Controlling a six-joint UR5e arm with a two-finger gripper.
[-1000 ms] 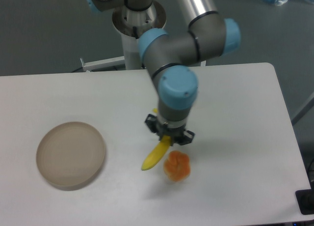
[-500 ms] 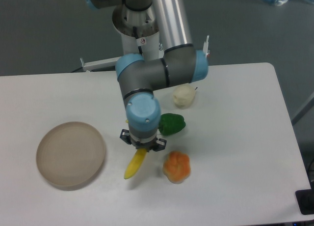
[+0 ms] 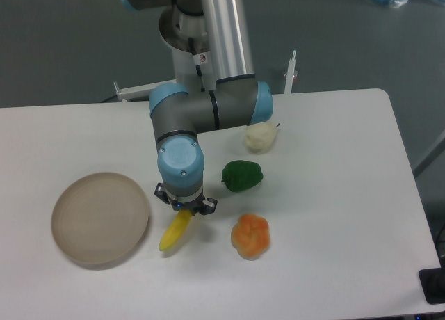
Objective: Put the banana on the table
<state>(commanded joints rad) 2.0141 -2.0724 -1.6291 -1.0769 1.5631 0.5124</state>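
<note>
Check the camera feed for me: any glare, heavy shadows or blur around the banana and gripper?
Fixed camera: even, soft light, no glare on the white table; faint shadows only beneath the banana and the orange fruit. Overall slightly soft, low resolution; the gripper fingers are hidden under the wrist, so their exact contact is unreadable, though the gripper is holding the banana by its top end.

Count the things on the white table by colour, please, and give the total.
Yellow: 1, the banana, held by the gripper
Green: 1, the pepper
Orange: 1, the lumpy fruit
Cream: 1, the pear
Beige: 1, the plate
Total: 5
</note>
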